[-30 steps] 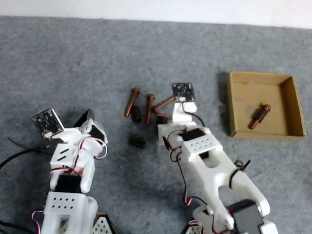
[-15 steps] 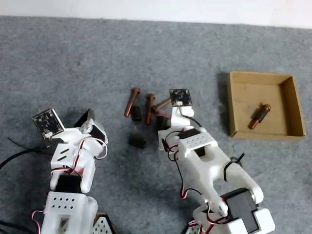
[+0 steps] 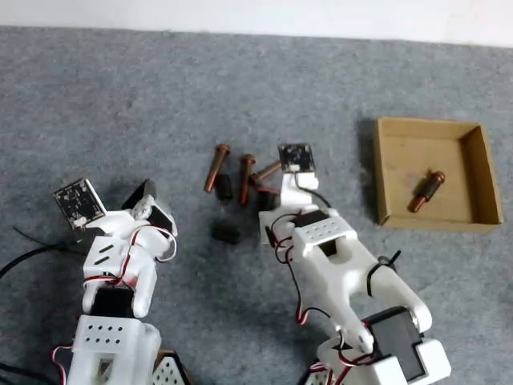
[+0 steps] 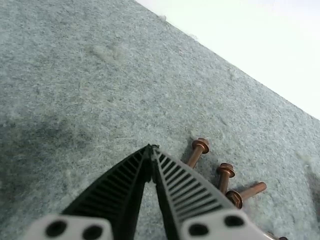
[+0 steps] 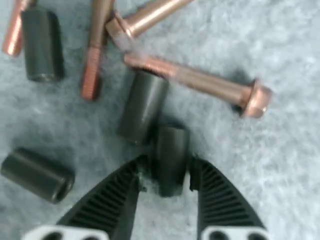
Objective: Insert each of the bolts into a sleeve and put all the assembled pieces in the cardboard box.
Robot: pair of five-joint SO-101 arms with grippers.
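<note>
Right end effector (image 5: 168, 169): narrowly open, straddles sleeve (image 5: 170, 150) lying on worktop (image 3: 120, 96), close to loose bolts (image 5: 200, 82). Left end effector (image 4: 151, 149): tips together, grips nothing, hangs above bare worktop. Cardboard box (image 3: 385, 172): holds one assembled piece (image 3: 426, 191).

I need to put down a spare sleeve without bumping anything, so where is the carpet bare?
Bare carpet runs along the far edge, beyond the bolts and left of them. A bare gap also lies between the right hand and the cardboard box. It is crowded around that hand, open around a sleeve, where bolts and sleeves lie close together.
</note>
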